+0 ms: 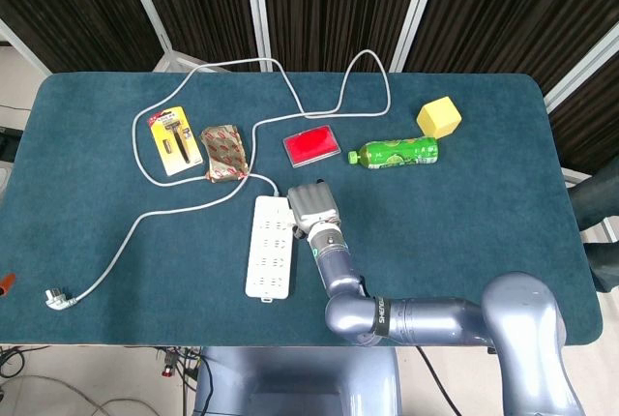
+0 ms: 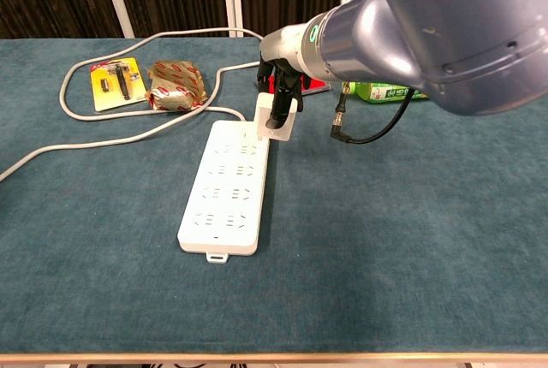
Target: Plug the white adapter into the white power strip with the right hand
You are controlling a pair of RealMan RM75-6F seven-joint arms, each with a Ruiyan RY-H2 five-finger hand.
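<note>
Head view: the right hand (image 1: 311, 205) is at the centre of the frame, beside the upper right corner of the strip (image 1: 270, 247). The adapter is hidden under it.

Chest view: the fingers (image 2: 280, 104) are clamped on the adapter (image 2: 276, 121), which hangs over the strip's top right sockets. The insertion step is in hand; next I think the prongs must be lined up and pressed down. The worktop (image 2: 411, 240) is free to the right.

Right hand (image 2: 278, 98) fingers down, gripping

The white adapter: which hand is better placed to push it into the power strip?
The right hand. It already holds the adapter just above the far end of the power strip, so it probably only needs to press down. The left hand shows in neither view.
</note>
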